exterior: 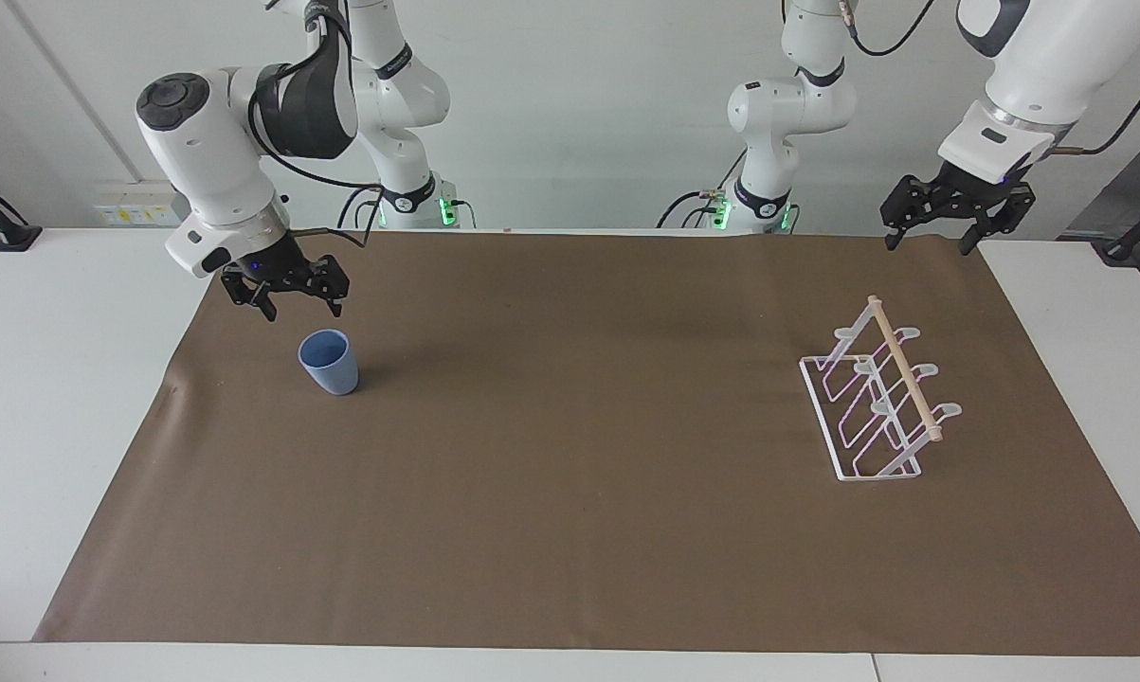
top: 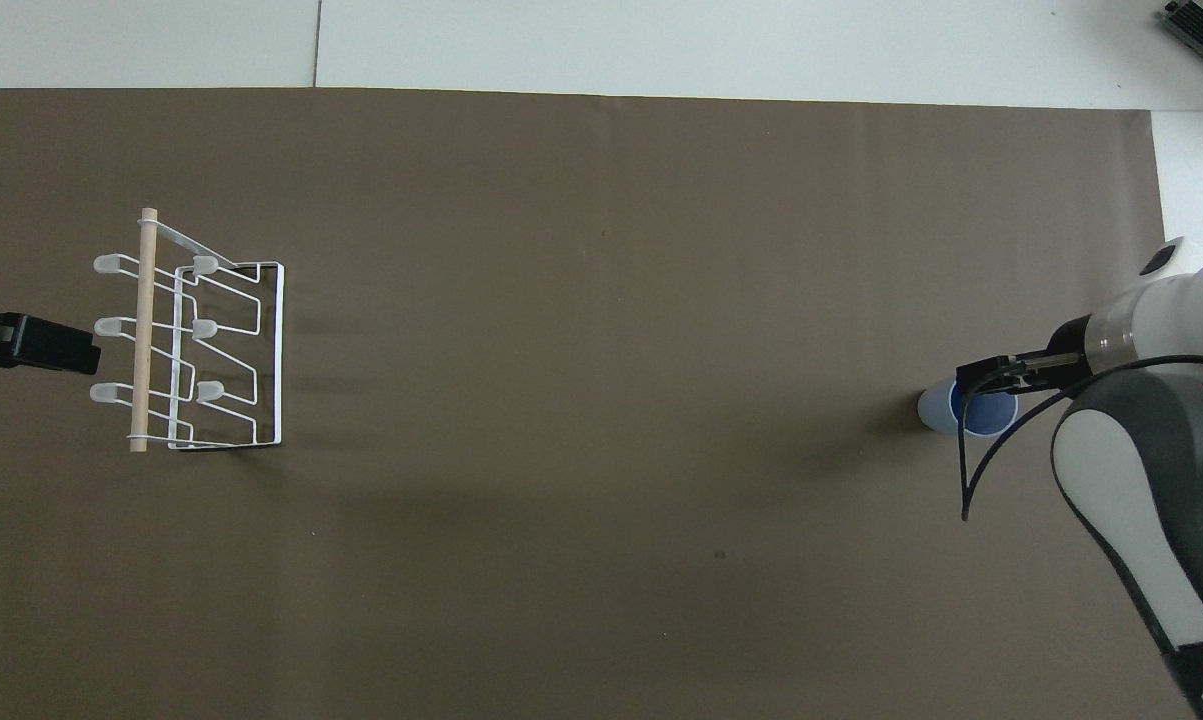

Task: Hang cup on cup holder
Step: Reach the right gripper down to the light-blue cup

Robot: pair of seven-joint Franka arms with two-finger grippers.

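A light-blue cup [exterior: 328,362] stands upright on the brown mat toward the right arm's end of the table. My right gripper [exterior: 302,309] hangs open just above it, slightly nearer to the side of its rim away from the robots, and touches nothing. From overhead the right gripper [top: 991,368] covers part of the cup [top: 936,410]. The white wire cup holder [exterior: 901,369] with its wooden dowel stands toward the left arm's end. My left gripper [exterior: 930,244] waits open and raised by the mat's corner; overhead the left gripper [top: 81,347] shows beside the cup holder [top: 144,330].
The brown mat [exterior: 570,474] covers most of the white table [exterior: 48,379]. A wide stretch of bare mat lies between cup and holder. The right arm's black cable [top: 971,470] loops down beside the cup.
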